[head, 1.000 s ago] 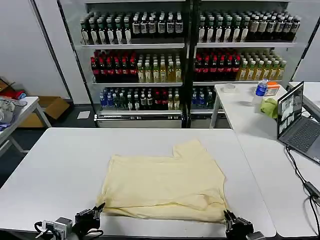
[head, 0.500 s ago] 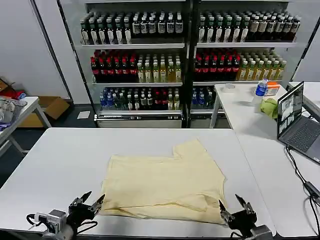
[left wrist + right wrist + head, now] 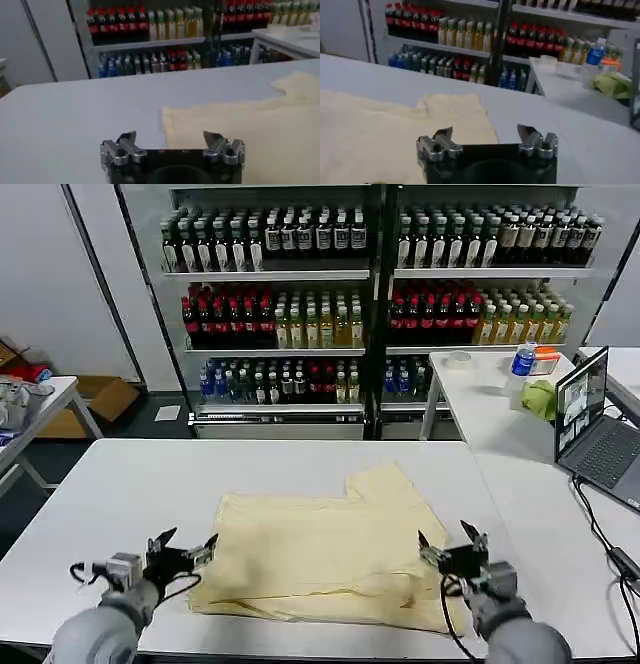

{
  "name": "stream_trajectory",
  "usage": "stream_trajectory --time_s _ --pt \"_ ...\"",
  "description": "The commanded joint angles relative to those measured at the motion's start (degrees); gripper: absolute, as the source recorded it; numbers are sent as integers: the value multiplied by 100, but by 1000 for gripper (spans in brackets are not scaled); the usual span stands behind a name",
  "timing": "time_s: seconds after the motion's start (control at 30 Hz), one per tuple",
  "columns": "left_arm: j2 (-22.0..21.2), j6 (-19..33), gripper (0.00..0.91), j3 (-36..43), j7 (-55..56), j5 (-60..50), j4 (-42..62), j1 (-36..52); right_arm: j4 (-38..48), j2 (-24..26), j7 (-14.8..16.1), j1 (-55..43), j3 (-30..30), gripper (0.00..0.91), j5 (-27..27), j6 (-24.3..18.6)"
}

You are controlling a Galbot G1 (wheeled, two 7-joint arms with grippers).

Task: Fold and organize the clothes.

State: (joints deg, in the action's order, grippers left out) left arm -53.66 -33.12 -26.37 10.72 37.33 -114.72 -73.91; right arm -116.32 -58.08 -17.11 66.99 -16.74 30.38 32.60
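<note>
The clothes are one cream T-shirt [image 3: 325, 559], lying folded over on the white table [image 3: 120, 494], with one sleeve [image 3: 385, 484] sticking out toward the far side. My left gripper [image 3: 182, 546] hovers open at the shirt's left edge, nothing between its fingers. My right gripper [image 3: 447, 546] is open above the shirt's right edge, also empty. In the left wrist view the left gripper [image 3: 171, 139] faces the shirt's edge [image 3: 240, 117]. In the right wrist view the right gripper [image 3: 485, 134] looks over the shirt [image 3: 380, 130] and its sleeve.
A second white table [image 3: 500, 399] at the right carries a laptop [image 3: 590, 424], a bottle [image 3: 520, 364] and a yellow-green cloth [image 3: 540, 397]. A cable [image 3: 600, 534] runs along the right table. Drink shelves [image 3: 370, 294] stand behind. Another table edge [image 3: 30, 409] is at far left.
Both grippers have risen from the table's near edge and moved forward to the shirt's left and right edges, staying wide open. The shirt's near hem has shifted slightly.
</note>
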Motion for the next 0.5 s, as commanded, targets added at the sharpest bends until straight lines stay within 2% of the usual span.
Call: stream_trajectory --time_s 0.03,0.2,0.5 --pt "56 3 907 1152 137 278 1399 1892 1963 -233 -188 -2470 1223 907 830 67" --pt "-100 2 907 1770 168 249 2093 2593 2657 -431 -233 -2907 1550 907 984 63" --pt "-471 0 907 2278 151 234 2957 3283 3624 -712 -184 -3392 1743 907 1024 62"
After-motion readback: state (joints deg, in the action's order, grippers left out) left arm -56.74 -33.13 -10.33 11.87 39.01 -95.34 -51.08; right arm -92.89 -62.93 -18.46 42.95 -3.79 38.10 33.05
